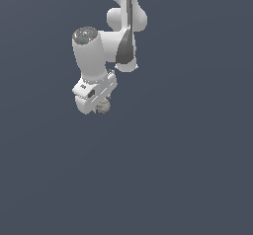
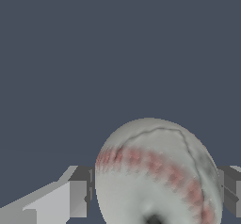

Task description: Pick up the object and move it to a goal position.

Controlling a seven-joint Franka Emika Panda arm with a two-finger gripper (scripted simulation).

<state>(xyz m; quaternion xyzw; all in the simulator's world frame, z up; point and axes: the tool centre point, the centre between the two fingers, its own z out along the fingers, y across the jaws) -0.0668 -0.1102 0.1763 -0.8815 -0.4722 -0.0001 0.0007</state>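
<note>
The white arm [image 1: 106,41] is reaching down from the top of the exterior view, and its gripper [image 1: 102,104] is hanging at the arm's lower end, pointing downward over a plain dark blue-grey ground [image 1: 188,170]. No edge, shadow or contact is showing there, so whether the gripper is touching that ground or hovering above it cannot be told.

The ball [image 1: 103,106] is sitting right at the gripper's tip in the exterior view, mostly hidden by the white gripper body, with only a small whitish-grey patch with a reddish mark peeking out below it.

In the wrist view the ball [image 2: 157,173] is looking far larger, filling the space between the two grey fingers [image 2: 80,197]. It is whitish-grey, with a curved band of reddish-brown stitch-like marks running across it and a thin dark line arching over its upper part. One finger is lying against one side of the ball and the other finger is showing against the opposite side, so the gripper is pinching the ball between them. Beyond the ball, only the same flat dark ground [image 2: 117,44] is showing.
</note>
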